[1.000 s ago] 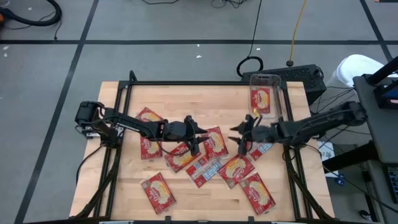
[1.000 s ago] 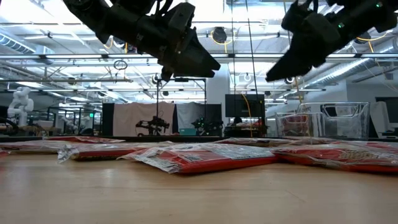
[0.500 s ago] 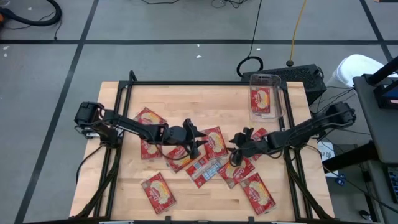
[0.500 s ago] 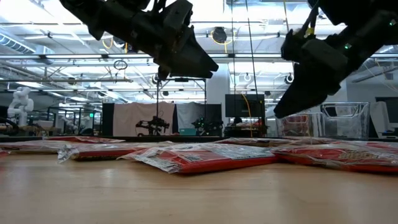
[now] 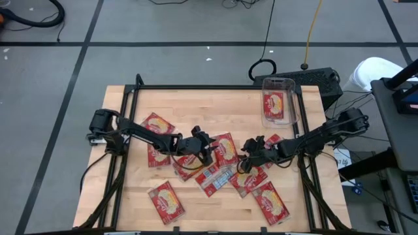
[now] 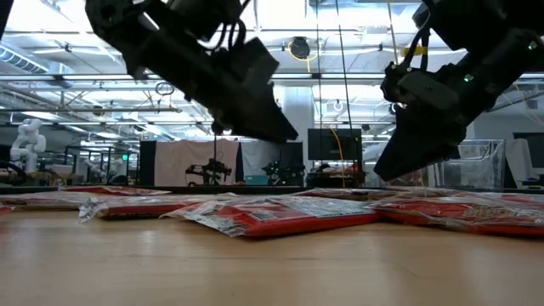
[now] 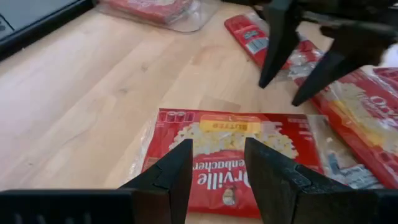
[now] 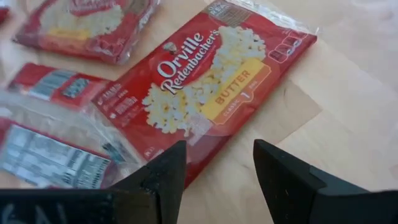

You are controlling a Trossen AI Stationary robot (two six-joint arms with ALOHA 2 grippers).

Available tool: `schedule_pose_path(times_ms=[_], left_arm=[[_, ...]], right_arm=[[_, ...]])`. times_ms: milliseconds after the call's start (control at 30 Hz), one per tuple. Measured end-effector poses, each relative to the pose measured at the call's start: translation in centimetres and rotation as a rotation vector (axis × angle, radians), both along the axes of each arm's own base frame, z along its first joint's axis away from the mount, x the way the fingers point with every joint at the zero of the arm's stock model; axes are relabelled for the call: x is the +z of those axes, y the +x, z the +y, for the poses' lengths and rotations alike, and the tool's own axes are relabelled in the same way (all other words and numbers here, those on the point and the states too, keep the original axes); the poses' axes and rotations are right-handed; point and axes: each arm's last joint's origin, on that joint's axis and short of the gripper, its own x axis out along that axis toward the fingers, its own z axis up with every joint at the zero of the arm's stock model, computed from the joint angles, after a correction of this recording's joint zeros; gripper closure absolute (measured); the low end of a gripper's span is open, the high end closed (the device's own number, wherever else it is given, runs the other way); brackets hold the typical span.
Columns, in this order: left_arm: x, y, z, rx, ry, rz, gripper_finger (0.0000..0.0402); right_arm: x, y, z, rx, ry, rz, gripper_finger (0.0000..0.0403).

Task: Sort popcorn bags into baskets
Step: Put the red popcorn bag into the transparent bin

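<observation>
Both arms hang low over the middle cluster of packets, fingertips pointed toward each other across it.

Left gripper (image 5: 210, 151): fingers parted, nothing between them. In its wrist view a face-up popcorn bag (image 7: 236, 152) lies straight ahead of the tips and just under them, its long axis crosswise to the fingers' reach, so both fingers point at one long edge. Judging by the low view, the tips are above the wood and not touching the packet.

Right gripper (image 5: 247, 154): fingers also spread and empty. Ahead of them lies the butter-label packet (image 8: 205, 84), long axis slanting away from the tips; its near corner sits just in front of the gap. A packet with its printed back up (image 8: 43, 155) lies to one side, partly beneath a fold of clear wrap.

Clear basket (image 5: 279, 102) stands at the far edge, well behind the right gripper, one red packet already inside. The right arm is the nearer to it.

My read: each arm is lined up for a descent; the right one's approach meets a corner, so the pinch may slide off.
</observation>
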Motion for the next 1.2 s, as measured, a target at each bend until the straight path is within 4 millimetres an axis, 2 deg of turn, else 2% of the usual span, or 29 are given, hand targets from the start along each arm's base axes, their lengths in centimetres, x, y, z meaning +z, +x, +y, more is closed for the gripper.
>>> schedule_pose_path(times_ms=[167, 433, 533, 633, 833, 1000, 1067, 1200], left_arm=[[-1.5, 0.5, 0.3, 0.021, 0.011, 0.008, 0.0252], [-3.8, 1.0, 1.5, 0.022, -0.003, 0.05, 0.0252], [-4.7, 1.1, 1.9, 0.015, -0.014, 0.062, 0.0252], [-5.2, 1.4, 2.3, 0.005, -0.027, 0.052, 0.0254], [-6.1, 1.2, 3.1, 0.001, -0.056, 0.103, 0.0292], [-6.2, 1.1, 3.1, -0.005, -0.045, 0.123, 0.0329], [-6.2, 1.1, 3.1, -0.012, -0.036, 0.128, 0.034], [-6.2, 1.1, 3.1, -0.015, -0.032, 0.131, 0.0354]], right_arm=[[-0.5, -0.4, -0.2, -0.071, 0.037, -0.053, 0.0224], [-1.3, -1.2, -0.6, -0.126, 0.165, -0.265, 0.0224], [-1.6, -1.4, -0.8, -0.124, 0.201, -0.273, 0.0224], [-1.5, -1.4, -0.7, -0.083, 0.165, -0.271, 0.0224], [-1.4, -1.3, -0.5, 0.098, 0.04, -0.24, 0.0224], [-1.7, -1.5, -0.5, 0.27, -0.159, -0.157, 0.0224], [-1.7, -1.5, -0.6, 0.26, -0.174, -0.155, 0.0224], [-1.7, -1.3, -1.4, 0.126, -0.045, -0.182, 0.0224]])
